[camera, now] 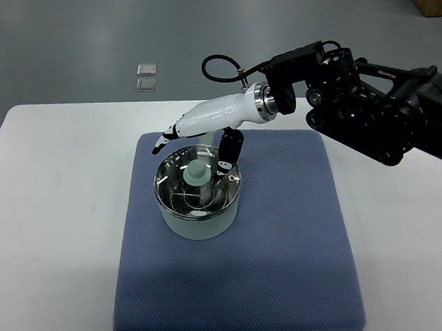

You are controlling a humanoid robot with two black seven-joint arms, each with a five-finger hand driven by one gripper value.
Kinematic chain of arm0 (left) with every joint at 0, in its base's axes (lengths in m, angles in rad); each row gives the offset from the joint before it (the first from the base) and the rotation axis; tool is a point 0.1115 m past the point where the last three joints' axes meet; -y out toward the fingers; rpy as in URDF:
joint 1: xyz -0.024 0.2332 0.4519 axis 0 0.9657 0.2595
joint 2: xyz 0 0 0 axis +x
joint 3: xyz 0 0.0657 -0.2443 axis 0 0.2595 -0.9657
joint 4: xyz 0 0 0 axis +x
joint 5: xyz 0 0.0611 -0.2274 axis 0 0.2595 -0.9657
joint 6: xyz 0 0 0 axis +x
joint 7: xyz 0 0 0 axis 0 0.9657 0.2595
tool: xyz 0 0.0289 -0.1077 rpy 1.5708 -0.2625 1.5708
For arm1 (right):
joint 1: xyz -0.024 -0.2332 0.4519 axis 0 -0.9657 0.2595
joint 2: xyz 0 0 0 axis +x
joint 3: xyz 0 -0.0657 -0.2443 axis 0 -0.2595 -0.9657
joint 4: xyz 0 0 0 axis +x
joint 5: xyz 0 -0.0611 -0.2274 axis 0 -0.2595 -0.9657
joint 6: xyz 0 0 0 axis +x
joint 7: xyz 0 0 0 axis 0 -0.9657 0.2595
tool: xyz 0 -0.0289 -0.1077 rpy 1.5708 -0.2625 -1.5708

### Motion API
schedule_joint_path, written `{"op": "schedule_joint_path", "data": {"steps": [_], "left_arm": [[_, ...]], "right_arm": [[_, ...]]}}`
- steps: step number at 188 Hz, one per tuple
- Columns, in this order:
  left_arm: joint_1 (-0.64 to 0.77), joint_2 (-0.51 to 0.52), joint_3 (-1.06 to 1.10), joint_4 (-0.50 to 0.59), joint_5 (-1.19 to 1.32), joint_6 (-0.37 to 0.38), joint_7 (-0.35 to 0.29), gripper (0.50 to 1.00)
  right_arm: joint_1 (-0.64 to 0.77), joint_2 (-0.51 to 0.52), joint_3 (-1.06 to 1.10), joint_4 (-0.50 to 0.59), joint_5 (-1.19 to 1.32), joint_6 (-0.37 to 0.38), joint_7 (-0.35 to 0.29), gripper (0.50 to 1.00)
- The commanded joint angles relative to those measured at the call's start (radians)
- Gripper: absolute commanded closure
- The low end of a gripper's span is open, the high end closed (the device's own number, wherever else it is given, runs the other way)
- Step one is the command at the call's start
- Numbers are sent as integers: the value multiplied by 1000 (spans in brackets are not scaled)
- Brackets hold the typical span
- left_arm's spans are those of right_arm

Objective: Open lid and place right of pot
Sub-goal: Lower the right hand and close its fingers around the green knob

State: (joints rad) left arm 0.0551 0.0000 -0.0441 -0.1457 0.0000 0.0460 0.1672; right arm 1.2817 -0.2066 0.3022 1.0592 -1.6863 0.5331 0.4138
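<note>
Bright, even overhead light, soft shadows, glare on the lid [196,180], sharp focus throughout.

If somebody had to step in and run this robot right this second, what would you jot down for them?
Right hand: over the pot, fingers spread around the lid's knob, not yet closed on it.
Left hand: out of view.
Lid: sitting on the pot, which stands on the blue mat on the white table.
Done: the reach to the lid.
Left: grip the knob, lift the lid, set it down on the mat to the right of the pot.
</note>
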Motion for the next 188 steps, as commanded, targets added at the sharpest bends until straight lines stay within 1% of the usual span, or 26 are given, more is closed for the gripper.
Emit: {"op": "schedule_joint_path", "data": {"steps": [1,21,68,102,129,134,150,163,175,188], "left_arm": [[0,0,0,0,0,0,0,500],[0,0,0,0,0,0,0,500],[0,0,0,0,0,0,0,500],[0,0,0,0,0,0,0,500],[0,0,0,0,0,0,0,500],[0,0,0,0,0,0,0,500],[-1,0,0,0,0,0,0,500],[0,0,0,0,0,0,0,500],[0,0,0,0,0,0,0,500],[0,0,0,0,0,0,0,500]], "right_arm": [[-2,15,-18,-18,-24,-35,-6,570],[-7,16,-34,-28,-39,-55,-13,572],[-7,18,-35,-34,-44,-56,-15,574],[-7,27,-37,-36,-52,-56,-15,587],[-12,32,-37,-38,-55,-56,-15,615],[-12,33,-37,-39,-61,-56,-15,628],[-12,39,-40,-45,-64,-56,-15,638],[-12,39,-48,-48,-65,-56,-15,668],[-13,39,-48,-48,-67,-56,-15,668],[-13,41,-48,-50,-72,-56,-15,691]]}}
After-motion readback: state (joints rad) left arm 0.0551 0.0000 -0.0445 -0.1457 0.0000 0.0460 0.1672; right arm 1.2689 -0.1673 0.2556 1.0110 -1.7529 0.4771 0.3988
